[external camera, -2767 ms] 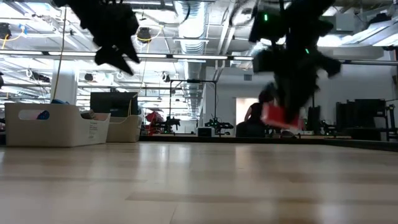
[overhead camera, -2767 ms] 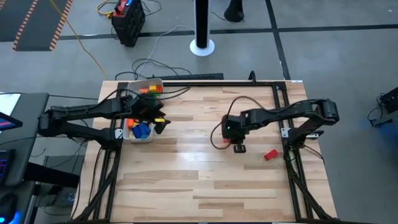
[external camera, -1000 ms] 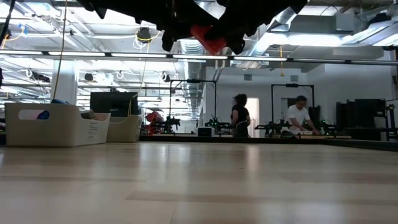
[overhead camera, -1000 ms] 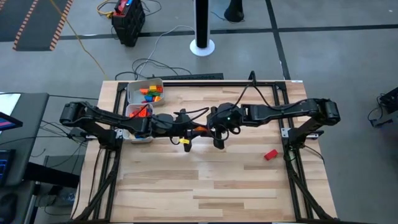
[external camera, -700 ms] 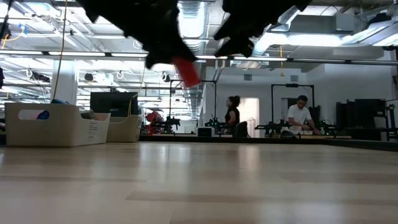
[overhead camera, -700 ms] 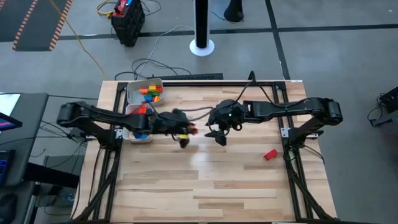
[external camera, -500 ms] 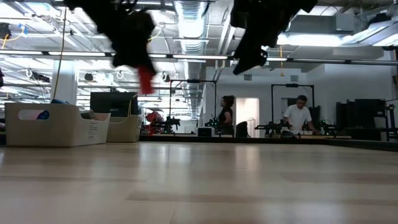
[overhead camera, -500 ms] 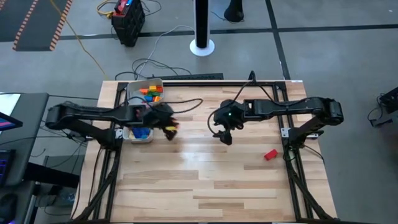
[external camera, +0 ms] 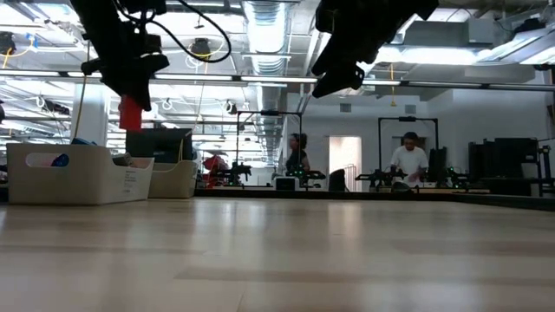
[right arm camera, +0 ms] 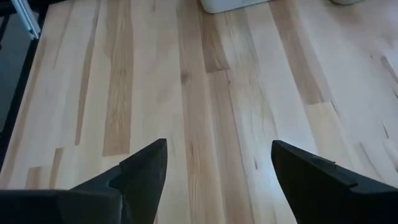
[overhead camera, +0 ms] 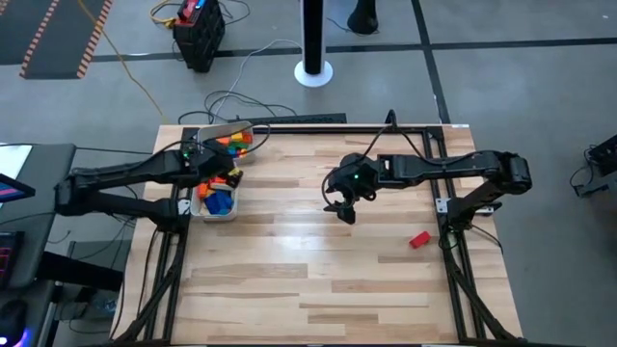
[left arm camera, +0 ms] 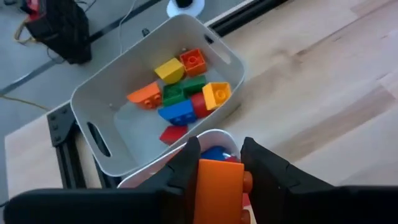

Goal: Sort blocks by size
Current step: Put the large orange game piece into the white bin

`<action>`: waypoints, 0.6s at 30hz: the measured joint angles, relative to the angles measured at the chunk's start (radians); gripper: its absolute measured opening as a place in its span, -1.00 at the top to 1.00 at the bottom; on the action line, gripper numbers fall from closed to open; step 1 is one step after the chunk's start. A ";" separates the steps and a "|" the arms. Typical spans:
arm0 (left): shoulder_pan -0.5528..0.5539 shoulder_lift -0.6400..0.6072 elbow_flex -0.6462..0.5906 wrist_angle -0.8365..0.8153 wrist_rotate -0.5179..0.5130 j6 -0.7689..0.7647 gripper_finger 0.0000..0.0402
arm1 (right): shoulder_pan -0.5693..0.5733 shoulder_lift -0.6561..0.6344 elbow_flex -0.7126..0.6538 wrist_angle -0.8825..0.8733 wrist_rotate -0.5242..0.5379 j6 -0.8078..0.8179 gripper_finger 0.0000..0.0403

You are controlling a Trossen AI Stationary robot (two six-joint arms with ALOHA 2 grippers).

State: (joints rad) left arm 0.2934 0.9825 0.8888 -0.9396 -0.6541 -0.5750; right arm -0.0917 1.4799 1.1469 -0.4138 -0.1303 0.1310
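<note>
My left gripper [overhead camera: 228, 174] hangs over the two white trays at the table's far left and is shut on an orange-red block [left arm camera: 217, 185]. The far tray [left arm camera: 99, 106] holds several blocks, yellow, orange, green, blue and red [left arm camera: 183, 93]. The near tray [overhead camera: 204, 211] holds blue and other blocks and lies right below the gripper. My right gripper [right arm camera: 217, 165] is open and empty above the bare middle of the table [overhead camera: 318, 280]. A single red block [overhead camera: 418, 239] lies flat on the table near the right edge. My left gripper pinches the orange-red block by two opposite sides [left arm camera: 202, 180] between its two fingers [left arm camera: 264, 171]. The fingers slant downward. The block's lower end [external camera: 130, 113] sticks out below them, lifted clear above the near tray.
A black frame rail [overhead camera: 318, 126] runs along the table's far edge. The near half of the wooden table [overhead camera: 318, 299] is free room. People stand at benches in the room beyond the table [external camera: 408, 165].
The two grippers met over the table's middle with the block between them. My right gripper has let go and stayed there. My left gripper has carried the block toward the table's left edge, tipping to slant down, and now hangs over the trays.
</note>
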 joint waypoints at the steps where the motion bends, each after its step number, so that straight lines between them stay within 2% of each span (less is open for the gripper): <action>1: 0.009 0.000 -0.013 0.010 0.002 0.005 0.52 | 0.000 0.000 -0.001 -0.002 0.000 0.000 -0.54; 11: 0.074 -0.002 -0.211 0.269 0.074 -0.006 0.53 | 0.015 0.000 -0.001 -0.044 0.001 0.024 -0.54; 18: 0.097 0.001 -0.301 0.354 0.099 -0.025 0.48 | 0.034 0.000 -0.002 -0.046 0.000 0.038 -0.54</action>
State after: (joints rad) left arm 0.3901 0.9834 0.5879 -0.5852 -0.5550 -0.6004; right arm -0.0574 1.4799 1.1454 -0.4594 -0.1298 0.1692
